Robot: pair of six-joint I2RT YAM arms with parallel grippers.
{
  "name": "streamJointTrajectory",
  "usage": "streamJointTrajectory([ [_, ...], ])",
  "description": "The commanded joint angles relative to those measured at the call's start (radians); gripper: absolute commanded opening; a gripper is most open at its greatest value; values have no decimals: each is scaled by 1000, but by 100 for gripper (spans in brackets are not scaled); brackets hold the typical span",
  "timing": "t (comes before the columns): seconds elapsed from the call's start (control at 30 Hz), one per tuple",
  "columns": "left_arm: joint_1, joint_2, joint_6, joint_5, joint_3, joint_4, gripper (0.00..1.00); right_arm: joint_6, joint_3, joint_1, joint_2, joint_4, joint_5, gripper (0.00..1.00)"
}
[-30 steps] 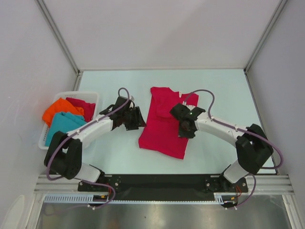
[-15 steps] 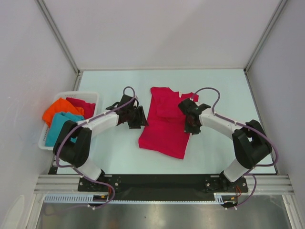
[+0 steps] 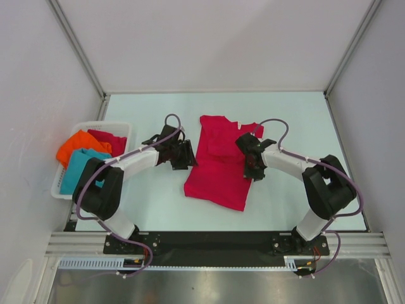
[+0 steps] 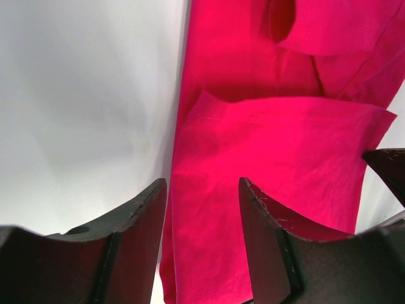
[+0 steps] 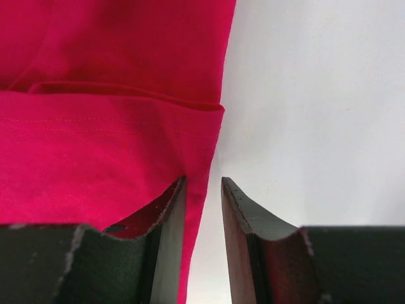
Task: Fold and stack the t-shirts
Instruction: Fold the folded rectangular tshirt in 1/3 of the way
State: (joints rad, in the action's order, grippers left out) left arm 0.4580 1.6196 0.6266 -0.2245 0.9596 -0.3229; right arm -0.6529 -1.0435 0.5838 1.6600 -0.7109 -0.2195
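Spread t-shirt [image 3: 218, 166] unmoved, right gripper [image 3: 252, 170] edgeward

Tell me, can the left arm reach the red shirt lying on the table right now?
Probably yes. The left gripper hovers right at the red shirt's edge with its jaws open, and nothing lies between it and the cloth. The basket sits off to its other side, out of the way.
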Motion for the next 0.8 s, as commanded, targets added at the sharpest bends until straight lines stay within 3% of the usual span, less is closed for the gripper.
streamJointTrajectory([
  [0.0,5,22,-22,-27,41,33,54,10,-3,-4,9,25,2,34],
  [0.47,7,131,-5,-65,39,114,45,10,-4,-9,32,53,17,28],
  [0.63,5,148,-4,-70,51,122,41,13,-13,-10,44,64,23,17],
  [0.77,7,158,-2,-75,59,128,27,16,-21,-10,49,67,29,5],
])
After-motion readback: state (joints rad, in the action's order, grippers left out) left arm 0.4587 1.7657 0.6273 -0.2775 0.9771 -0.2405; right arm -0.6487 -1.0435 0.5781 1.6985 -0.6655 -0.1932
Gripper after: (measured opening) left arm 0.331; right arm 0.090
